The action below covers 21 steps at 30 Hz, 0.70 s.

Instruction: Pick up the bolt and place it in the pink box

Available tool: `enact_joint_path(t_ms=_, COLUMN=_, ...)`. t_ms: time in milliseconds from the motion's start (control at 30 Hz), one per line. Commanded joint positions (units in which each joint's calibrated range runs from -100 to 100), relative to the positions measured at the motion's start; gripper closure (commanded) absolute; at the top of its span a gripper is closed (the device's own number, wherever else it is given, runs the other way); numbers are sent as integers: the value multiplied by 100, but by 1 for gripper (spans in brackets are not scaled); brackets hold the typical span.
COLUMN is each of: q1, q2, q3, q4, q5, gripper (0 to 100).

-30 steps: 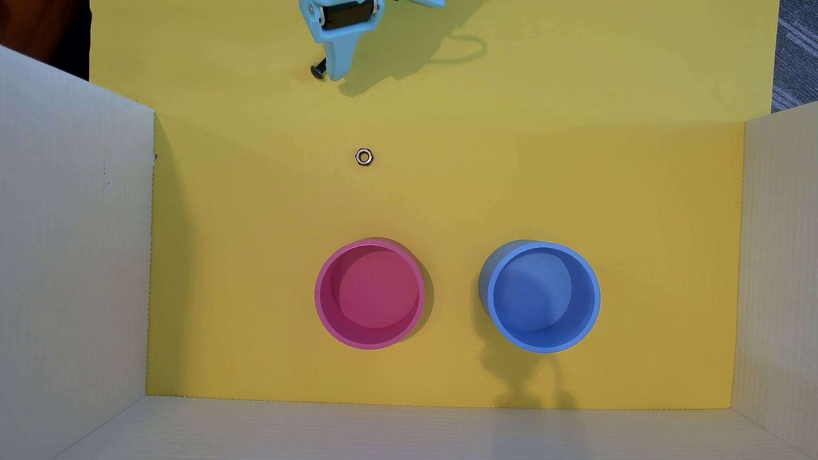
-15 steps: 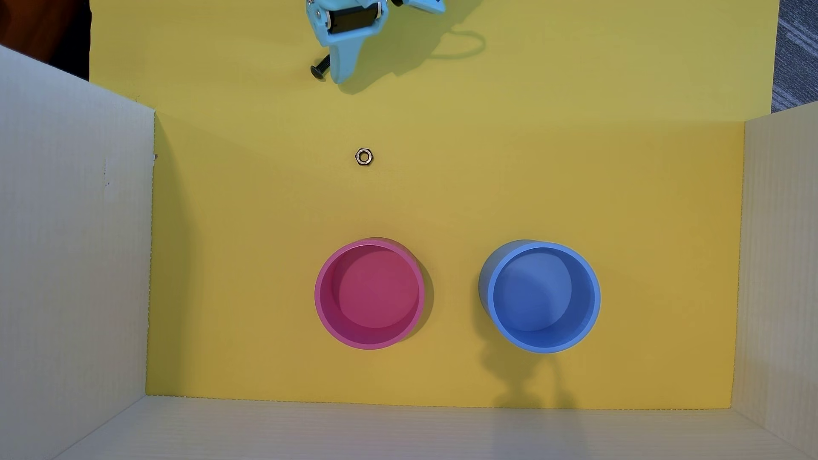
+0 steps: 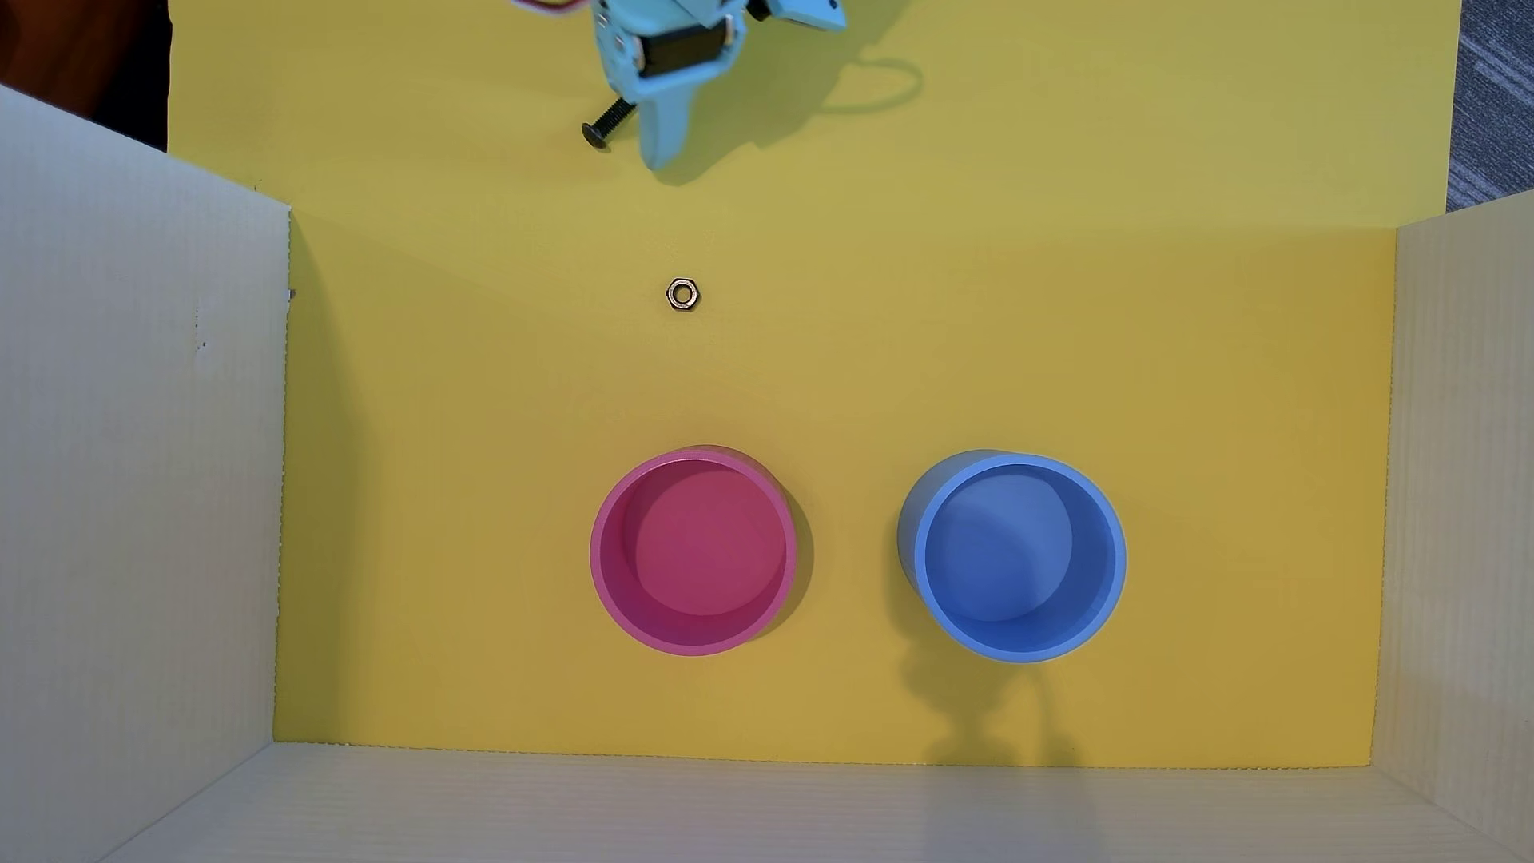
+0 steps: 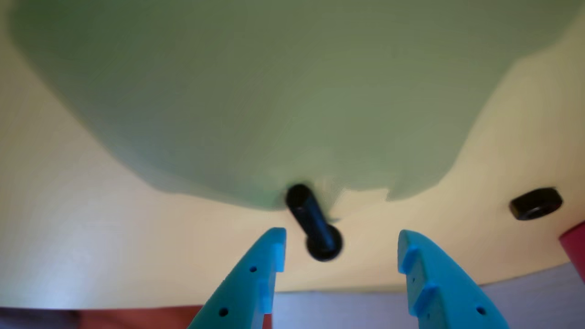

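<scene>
The bolt (image 3: 604,124), small and black, lies on the yellow mat near the top of the overhead view, head toward the lower left, its far end hidden under my light-blue gripper (image 3: 643,133). In the wrist view the bolt (image 4: 316,225) rests on the mat between the two fingertips of the gripper (image 4: 340,234), which stands open, neither finger touching it. The pink box (image 3: 693,552) stands upright and empty in the lower middle of the overhead view; a sliver of the pink box (image 4: 575,246) shows at the right edge of the wrist view.
A silver hex nut (image 3: 682,294) lies between the gripper and the pink box; the nut (image 4: 535,203) also shows in the wrist view. A blue round container (image 3: 1013,556) stands right of the pink one. White corrugated walls (image 3: 141,498) border the mat on three sides.
The gripper has shifted a little to the right, uncovering more of the bolt's shank. The bolt has stayed on the mat.
</scene>
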Motion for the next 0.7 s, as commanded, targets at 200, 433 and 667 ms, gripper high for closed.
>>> enact_joint_path(t_ms=200, q1=-12, q2=15, q3=200, q4=-397, q5=12, gripper=83)
enact_joint_path(t_ms=433, q1=-56, q2=15, q3=481, q4=-422, q5=38, gripper=83)
enact_joint_path(t_ms=667, q1=-63, q2=15, q3=924, q4=-971, q5=38, gripper=83)
